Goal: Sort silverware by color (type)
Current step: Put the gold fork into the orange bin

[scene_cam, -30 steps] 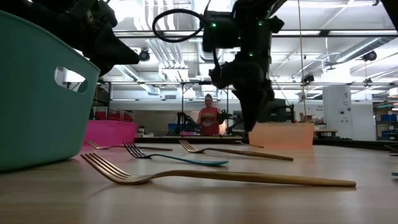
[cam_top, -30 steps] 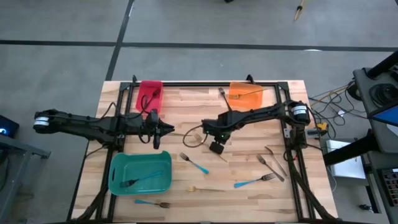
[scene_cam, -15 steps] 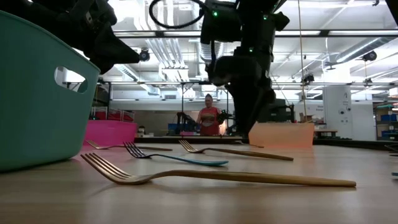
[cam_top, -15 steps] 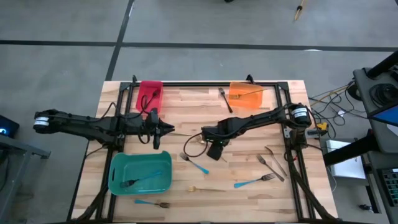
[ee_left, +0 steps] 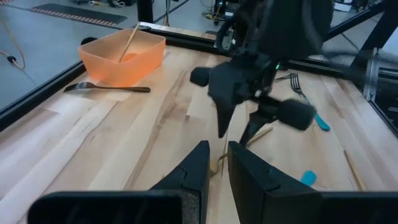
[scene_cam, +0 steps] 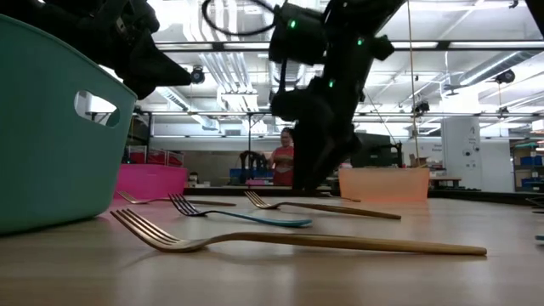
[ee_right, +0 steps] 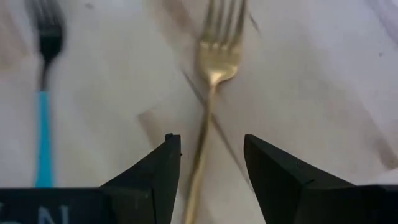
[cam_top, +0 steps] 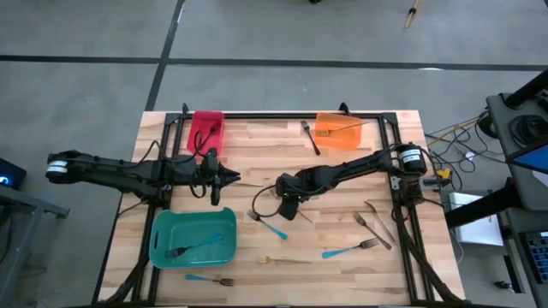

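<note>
Hanging open-jawed over the wooden worktop, the right gripper is centred on a slim gold metal fork whose handle runs lengthwise between the jaws, tines pointing away.

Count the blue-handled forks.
4 blue-handled forks: one in the teal bin, one beside that bin, one mid-table, one farther right. Others may be hidden.
</note>
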